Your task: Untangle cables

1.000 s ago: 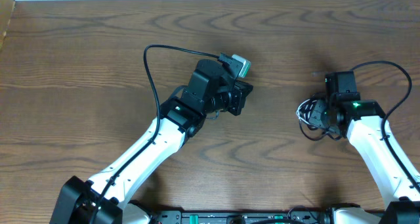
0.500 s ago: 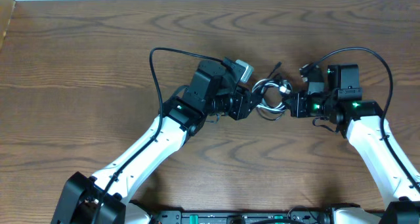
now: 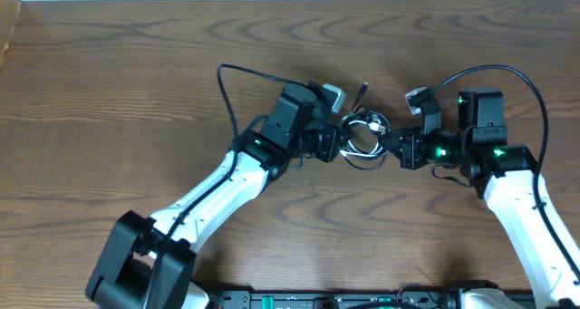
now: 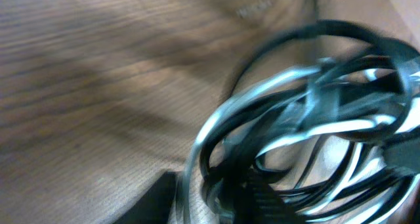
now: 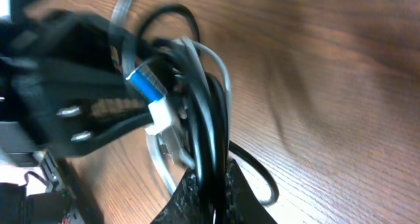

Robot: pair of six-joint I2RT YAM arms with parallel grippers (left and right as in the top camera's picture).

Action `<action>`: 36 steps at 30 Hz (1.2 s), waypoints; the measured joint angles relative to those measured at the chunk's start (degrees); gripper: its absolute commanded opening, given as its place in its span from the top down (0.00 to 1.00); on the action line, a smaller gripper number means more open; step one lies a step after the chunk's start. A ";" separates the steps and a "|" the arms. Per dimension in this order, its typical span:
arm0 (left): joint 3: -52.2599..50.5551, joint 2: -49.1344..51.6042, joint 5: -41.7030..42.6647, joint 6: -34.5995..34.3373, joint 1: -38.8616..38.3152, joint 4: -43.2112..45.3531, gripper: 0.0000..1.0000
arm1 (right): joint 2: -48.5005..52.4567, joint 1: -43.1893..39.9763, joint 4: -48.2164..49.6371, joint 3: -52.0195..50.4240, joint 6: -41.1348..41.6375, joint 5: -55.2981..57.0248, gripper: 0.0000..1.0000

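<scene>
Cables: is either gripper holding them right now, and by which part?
The right gripper is shut on the cables, pinching black strands at the bundle's right edge. The left gripper is at its left edge; still partly open.

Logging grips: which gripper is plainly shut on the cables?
The right gripper: its fingertips pinch the cables. The left gripper is still partly open.

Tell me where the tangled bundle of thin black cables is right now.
In the overhead view, the tangled bundle of thin black cables is mid-table, pinched by the right tool on its right, the left tool close at its left.
</scene>
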 measured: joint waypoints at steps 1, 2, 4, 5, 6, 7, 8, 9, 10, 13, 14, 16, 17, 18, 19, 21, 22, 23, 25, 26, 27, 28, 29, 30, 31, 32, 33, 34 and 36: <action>0.00 0.52 0.55 -0.04 -0.09 0.17 0.92 | -0.57 0.02 0.00 0.00 0.00 -0.15 0.99; 0.00 0.90 1.01 0.20 -0.13 0.33 0.92 | -0.70 0.02 -0.02 0.00 0.00 -0.20 0.99; 0.00 1.22 1.77 0.39 -0.15 0.61 0.92 | -0.94 0.02 0.00 0.00 0.00 -0.24 0.99; 0.00 1.22 2.16 0.42 -0.15 1.03 0.92 | -0.96 0.02 -0.02 0.00 0.00 -0.17 0.99; 0.00 1.22 2.32 0.42 -0.13 1.51 0.92 | -0.96 0.00 -0.09 0.00 0.00 0.11 0.99; 0.00 1.22 2.43 0.42 -0.11 2.03 0.92 | -0.96 0.00 -0.24 0.00 0.00 0.52 0.99; 0.00 1.22 2.56 0.42 -0.07 2.54 0.93 | -0.98 0.00 -0.59 0.00 0.15 1.38 0.99; 0.00 1.22 2.62 0.39 -0.04 2.69 0.92 | -1.03 0.00 -0.96 0.00 0.37 2.23 0.99; 0.00 1.22 2.78 0.35 -0.04 2.78 0.93 | -1.05 0.00 -1.55 0.00 0.90 3.52 0.99; 0.00 0.87 4.22 -0.20 -0.04 2.95 0.93 | -1.14 0.02 -3.63 0.00 3.41 8.41 0.99; 0.00 0.48 5.18 -0.52 -0.07 3.02 0.92 | -1.16 0.07 -4.61 0.00 4.83 10.88 0.99; 0.00 -0.57 6.95 -1.09 -0.17 3.32 0.92 | -1.18 0.24 -6.29 0.00 7.54 14.93 0.99; 0.00 -1.31 8.15 -1.49 -0.33 3.63 0.92 | -1.18 0.42 -7.06 0.02 9.27 17.22 0.99; 0.00 -1.95 9.46 -1.90 -0.48 3.93 0.92 | -1.22 0.66 -7.98 0.04 10.99 19.30 0.99; 0.00 -2.45 10.69 -2.32 -0.68 4.20 0.93 | -1.36 0.83 -8.74 0.07 12.61 21.07 0.99; 0.00 -3.08 13.40 -2.91 -1.05 4.66 0.92 | -1.75 1.44 -10.01 0.11 16.00 24.57 0.99; 0.00 -3.26 14.71 -3.13 -1.11 4.68 0.92 | -1.92 1.73 -10.51 0.11 17.25 25.81 0.99; 0.00 -3.37 15.76 -3.39 -1.18 4.68 0.92 | -2.10 2.12 -11.06 0.15 18.78 27.28 0.99; 0.00 -3.43 17.62 -3.78 -1.20 4.63 0.92 | -2.27 2.93 -12.39 0.24 22.21 30.80 0.99; -0.02 -3.43 18.05 -3.93 -1.20 4.59 0.92 | -2.32 3.21 -13.40 0.39 23.89 32.61 0.99; -0.02 -3.43 18.71 -3.96 -1.20 4.59 0.92 | -2.34 3.41 -14.51 0.50 25.57 34.62 0.99; -0.02 -3.50 18.95 -3.96 -1.20 4.63 0.93 | -2.36 3.45 -15.32 0.61 26.82 36.63 0.99; -0.02 -3.85 19.10 -3.98 -0.96 4.63 0.92 | -2.34 3.28 -17.53 0.66 28.87 40.83 0.99; -0.02 -4.61 19.08 -3.96 -0.24 4.63 0.92 | -2.29 3.04 -19.15 0.50 30.32 44.37 0.99; -0.02 -5.66 19.08 -3.98 0.85 4.63 0.92 | -2.16 2.51 -20.70 0.33 31.82 48.00 0.99; -0.02 -6.69 19.08 -3.98 2.01 4.66 0.92 | -2.10 2.16 -21.44 0.24 32.89 50.40 0.99; -0.02 -7.85 19.08 -3.96 3.34 4.66 0.92 | -2.08 1.90 -21.94 0.22 33.88 52.74 0.99; -0.02 -8.87 19.10 -3.96 4.66 4.61 0.92 | -2.08 1.86 -22.10 0.22 34.49 54.21 0.99; -0.02 -10.95 19.26 -3.96 7.50 4.15 0.92 | -2.08 1.81 -22.60 0.22 35.50 56.30 0.99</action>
